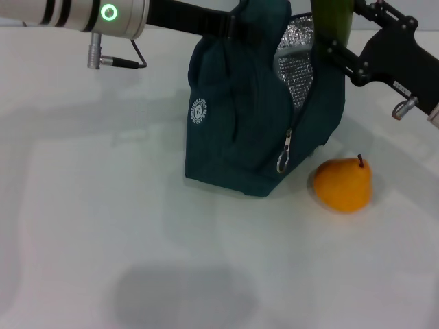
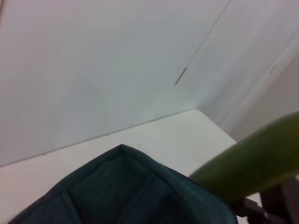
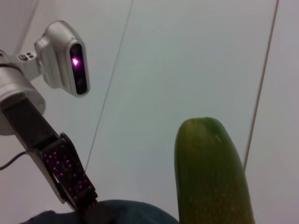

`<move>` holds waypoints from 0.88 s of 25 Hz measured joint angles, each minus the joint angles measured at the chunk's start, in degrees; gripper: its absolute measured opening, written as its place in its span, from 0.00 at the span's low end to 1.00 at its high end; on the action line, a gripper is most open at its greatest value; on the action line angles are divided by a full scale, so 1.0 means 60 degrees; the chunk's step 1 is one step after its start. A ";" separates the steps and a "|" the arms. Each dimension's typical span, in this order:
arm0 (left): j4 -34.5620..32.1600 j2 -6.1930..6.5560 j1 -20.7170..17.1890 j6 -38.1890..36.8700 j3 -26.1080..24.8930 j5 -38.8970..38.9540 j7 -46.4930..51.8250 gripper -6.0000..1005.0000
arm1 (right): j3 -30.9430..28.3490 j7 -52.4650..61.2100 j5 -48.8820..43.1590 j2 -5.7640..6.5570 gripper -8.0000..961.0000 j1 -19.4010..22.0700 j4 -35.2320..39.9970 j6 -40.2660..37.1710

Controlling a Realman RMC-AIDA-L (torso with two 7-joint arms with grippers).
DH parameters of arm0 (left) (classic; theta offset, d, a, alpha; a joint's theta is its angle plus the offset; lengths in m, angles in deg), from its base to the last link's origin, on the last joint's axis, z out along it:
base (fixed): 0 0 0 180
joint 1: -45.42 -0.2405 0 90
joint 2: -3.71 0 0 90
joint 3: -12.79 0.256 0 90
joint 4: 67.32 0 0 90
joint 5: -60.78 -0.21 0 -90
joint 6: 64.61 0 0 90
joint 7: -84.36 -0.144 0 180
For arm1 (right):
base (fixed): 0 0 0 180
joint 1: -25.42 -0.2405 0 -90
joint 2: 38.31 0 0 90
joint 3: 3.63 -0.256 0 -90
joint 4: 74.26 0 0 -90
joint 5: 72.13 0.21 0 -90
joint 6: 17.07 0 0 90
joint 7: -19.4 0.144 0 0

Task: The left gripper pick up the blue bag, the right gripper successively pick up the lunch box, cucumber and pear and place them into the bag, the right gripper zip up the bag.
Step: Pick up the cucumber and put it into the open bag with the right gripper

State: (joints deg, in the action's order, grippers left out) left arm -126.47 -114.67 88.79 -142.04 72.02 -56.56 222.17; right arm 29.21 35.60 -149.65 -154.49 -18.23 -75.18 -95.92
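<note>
Jaws of the right gripper [image 1: 329, 31] are clamped on the cucumber [image 1: 333, 17], which stands roughly upright above the open mouth of the blue bag [image 1: 240, 116]; only its lower part shows in the head view, the rest cut off at the frame edge. Jaws of the left gripper [image 1: 241, 20] are closed on the bag's top at its far upper edge, holding the fabric up; the fingertips are partly buried in the cloth.

Blue bag stands on the white table [image 1: 82, 226], mouth open toward the robot's right, silver insulated lining [image 1: 296, 58] exposed. Zipper undone, metal ring pull [image 1: 285, 159] hanging low on the front seam. White round logo [image 1: 198, 112] faces the camera.

Pear [image 1: 343, 184] rests on the table just beside the bag's lower right corner, stem up, apparently not touching the bag.

Lunch box not visible in any view.

Right wrist view: cucumber tip [image 3: 210, 172] in front, bag fabric below, left arm's black finger reaching down into the bag edge. Left wrist view: bag corner [image 2: 126, 191] with the cucumber [image 2: 247, 170] slanting close beside it.
</note>
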 joint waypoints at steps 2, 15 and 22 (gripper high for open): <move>0.0003 0.0000 0.0006 -0.0077 0.0000 0.0006 -0.0001 0.05 | -0.0020 0.0160 0.0001 0.0000 0.63 -0.0080 -0.0090 0.0225; 0.0003 -0.0001 0.0002 -0.0282 0.0002 0.0042 -0.0001 0.05 | 0.0354 0.2434 -0.0849 0.0001 0.63 -0.0348 0.0118 0.0387; 0.0015 -0.0001 0.0007 -0.0409 0.0002 0.0144 -0.0001 0.05 | 0.0357 0.2809 -0.0879 0.0000 0.63 -0.0492 0.0292 0.0693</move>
State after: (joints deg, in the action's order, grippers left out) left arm -126.38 -114.67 88.83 -144.49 72.04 -55.70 222.17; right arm 31.35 52.46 -154.92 -154.49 -21.19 -73.43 -91.76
